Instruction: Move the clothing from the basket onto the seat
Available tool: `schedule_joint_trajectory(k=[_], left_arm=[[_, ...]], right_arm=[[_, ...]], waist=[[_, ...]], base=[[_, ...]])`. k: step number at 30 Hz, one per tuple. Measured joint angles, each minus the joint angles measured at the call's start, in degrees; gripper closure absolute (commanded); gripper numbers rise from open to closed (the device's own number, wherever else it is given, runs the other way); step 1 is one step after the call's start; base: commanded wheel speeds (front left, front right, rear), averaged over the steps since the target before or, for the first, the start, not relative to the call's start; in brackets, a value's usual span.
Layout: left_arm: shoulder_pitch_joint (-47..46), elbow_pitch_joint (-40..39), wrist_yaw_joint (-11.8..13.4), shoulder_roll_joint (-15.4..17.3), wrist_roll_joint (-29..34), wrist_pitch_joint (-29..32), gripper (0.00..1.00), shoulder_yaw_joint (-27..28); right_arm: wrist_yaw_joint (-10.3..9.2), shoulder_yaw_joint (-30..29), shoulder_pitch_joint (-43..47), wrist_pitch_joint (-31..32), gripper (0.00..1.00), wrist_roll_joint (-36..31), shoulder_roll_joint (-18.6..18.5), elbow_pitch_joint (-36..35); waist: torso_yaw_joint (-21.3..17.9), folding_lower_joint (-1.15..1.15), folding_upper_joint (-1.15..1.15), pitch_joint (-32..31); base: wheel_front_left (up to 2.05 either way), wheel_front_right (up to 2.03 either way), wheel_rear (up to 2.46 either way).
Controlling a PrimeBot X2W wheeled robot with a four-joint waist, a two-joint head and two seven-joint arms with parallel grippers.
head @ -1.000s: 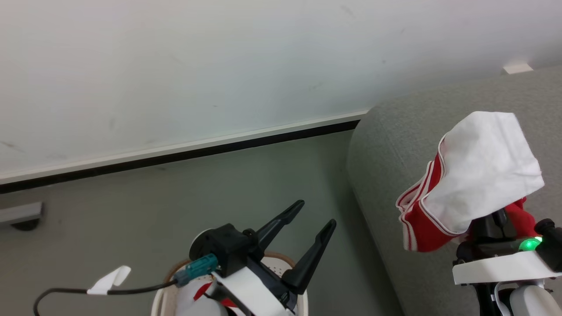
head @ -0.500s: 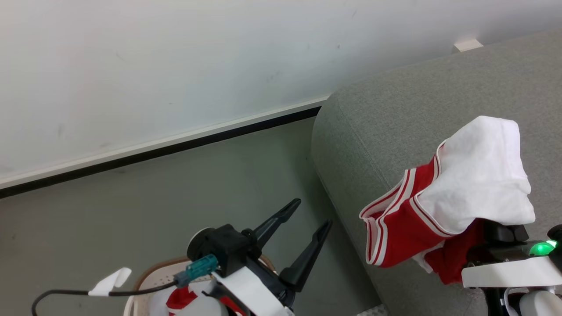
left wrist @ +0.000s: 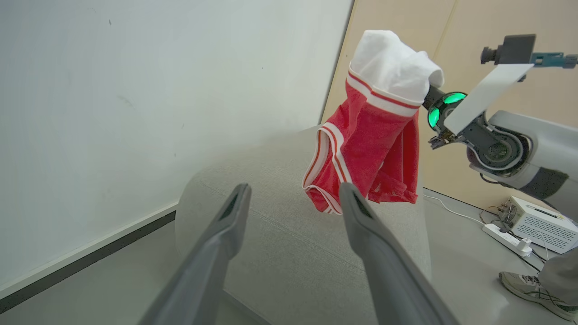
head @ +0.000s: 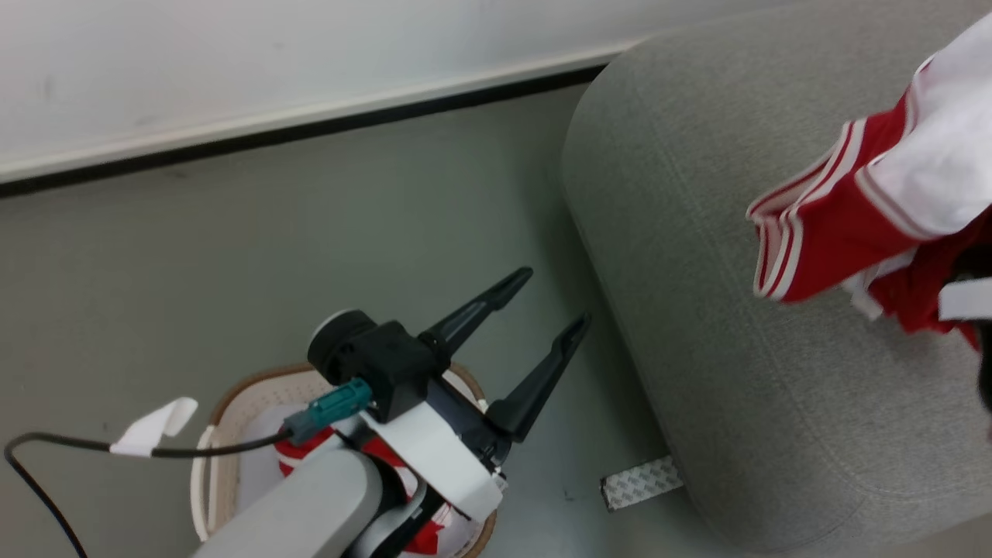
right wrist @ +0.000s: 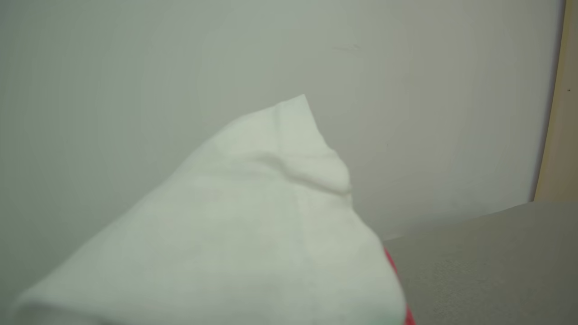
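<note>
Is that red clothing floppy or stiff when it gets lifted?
Probably floppy: the clothing hangs in soft folds and drapes down. Likely light, since one pinched spot seems to carry it all. It would probably slump flat on the sofa, not roll.

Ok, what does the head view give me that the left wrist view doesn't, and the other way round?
Head view: the oval cream-white plastic basket with red clothing left inside, and a pale tape strip on the floor. Left wrist view: the right wrist's green light, a white box and a person's shoe. Both: the open left tool and the lifted red-and-white fabric garment above the grey upholstered sofa.
</note>
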Motion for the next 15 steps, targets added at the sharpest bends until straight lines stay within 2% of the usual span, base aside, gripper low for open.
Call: schedule_joint_trajectory(k=[3, 8, 15], left_arm=[[-2.6, -1.4, -0.1, 0.8, 0.6, 1.4, 0.0, 0.6], [-6.3, -3.1, -0.6, 1.7, 1.9, 2.5, 0.0, 1.4], [-8.7, -3.4, -0.7, 2.4, 2.4, 2.4, 0.0, 2.6]], right_arm=[[0.0, -2.8, -6.2, 1.1, 1.0, 0.0, -2.3, 2.9], [0.0, -8.8, -16.4, 3.3, 1.0, -0.8, -8.3, 7.9], [0.0, -13.8, -25.5, 5.6, 1.0, -6.1, -15.1, 17.5]], waist=[[1.0, 0.0, 0.0, 4.2], [3.4, 0.01, 0.0, 11.8], [8.1, 0.02, 0.0, 20.5]], base=[[0.0, 0.0, 0.0], [0.0, 0.0, 0.0], [0.0, 0.0, 0.0]])
